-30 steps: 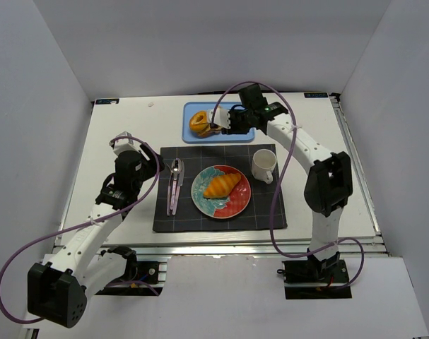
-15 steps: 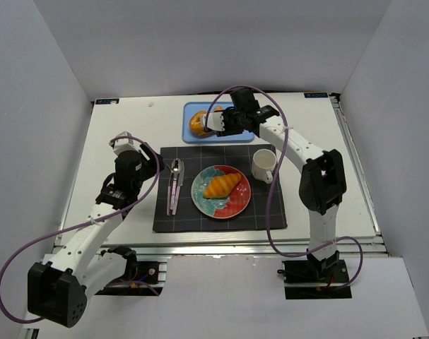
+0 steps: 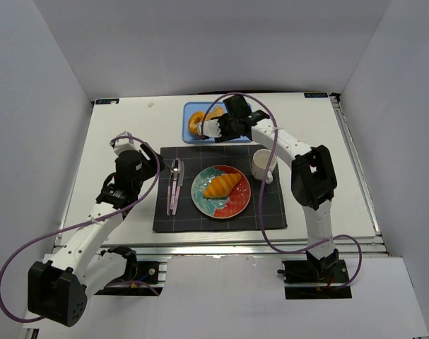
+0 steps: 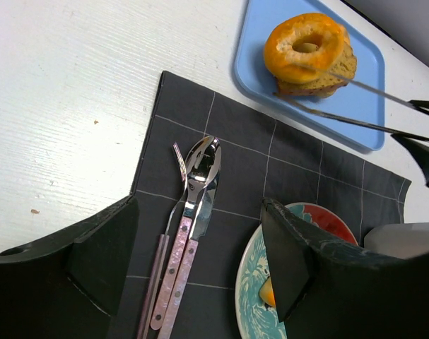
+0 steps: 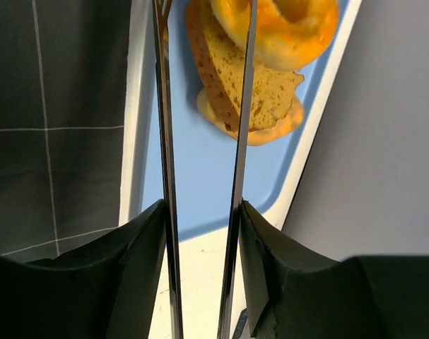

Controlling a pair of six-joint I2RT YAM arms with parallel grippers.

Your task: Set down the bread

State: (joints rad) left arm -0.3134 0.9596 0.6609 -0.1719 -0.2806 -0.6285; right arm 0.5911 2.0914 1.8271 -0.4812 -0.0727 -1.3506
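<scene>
- Tongs [image 5: 239,106] sit clamped between my right pincer's [image 5: 200,219] fingers, blades parted.
- Their tips straddle the bread [image 5: 271,92], lying under a doughnut [image 5: 292,21] on the blue tray [image 5: 193,176].
- Only the left wrist camera shows both tips reaching that stack.
- My right arm [image 3: 288,141] stretches over the tray's near-right corner; my left pincer [image 4: 200,212] gapes, well short of the tray.

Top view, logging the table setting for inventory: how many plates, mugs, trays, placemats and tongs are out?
Plate: 1
Mug: 1
Tray: 1
Placemat: 1
Tongs: 1
Total: 5
</scene>
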